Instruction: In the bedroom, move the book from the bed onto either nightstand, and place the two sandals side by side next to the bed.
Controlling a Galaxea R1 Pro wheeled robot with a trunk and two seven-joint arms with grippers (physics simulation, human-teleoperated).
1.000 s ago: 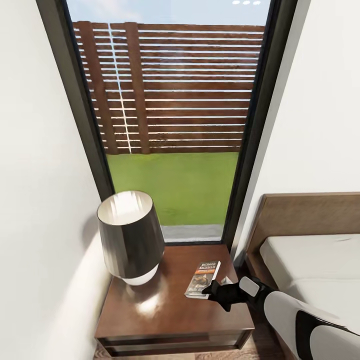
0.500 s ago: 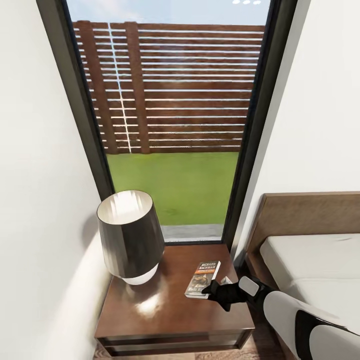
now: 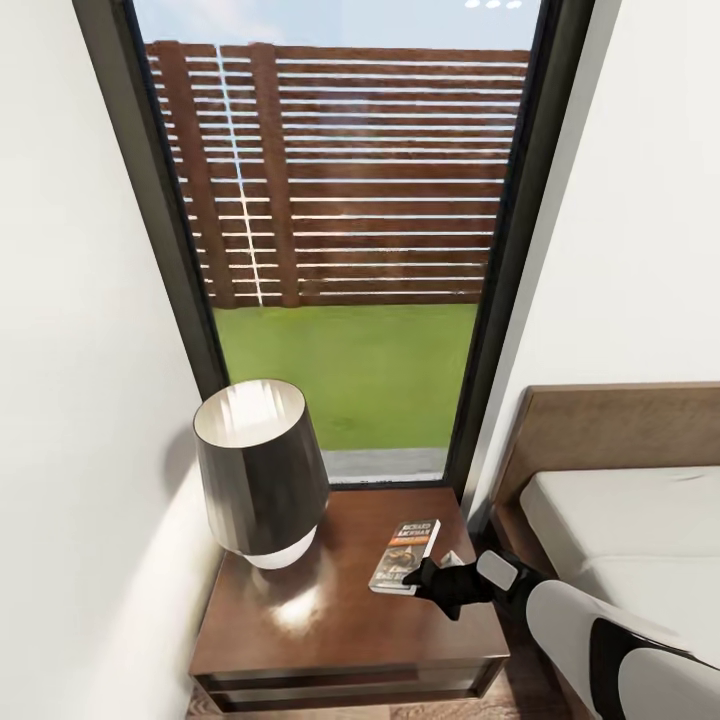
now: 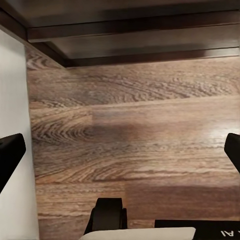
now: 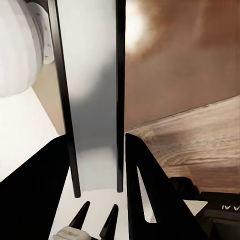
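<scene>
over on the left there's a lamp (image 3: 262, 470) with a dark shade sitting on the nightstand (image 3: 300, 625), tucked against the white wall under the tall window (image 3: 340, 240). the book (image 3: 405, 556) is held above the nightstand's right side, cover up. the right gripper (image 3: 425, 577) is at the book's near edge, and in the right wrist view its black fingers (image 5: 145, 190) are closed on the book's (image 5: 95, 95) edge. right of that is the bed (image 3: 625, 520). the left gripper (image 4: 120, 150) hangs over the wood floor (image 4: 135, 135), fingers spread wide.
</scene>
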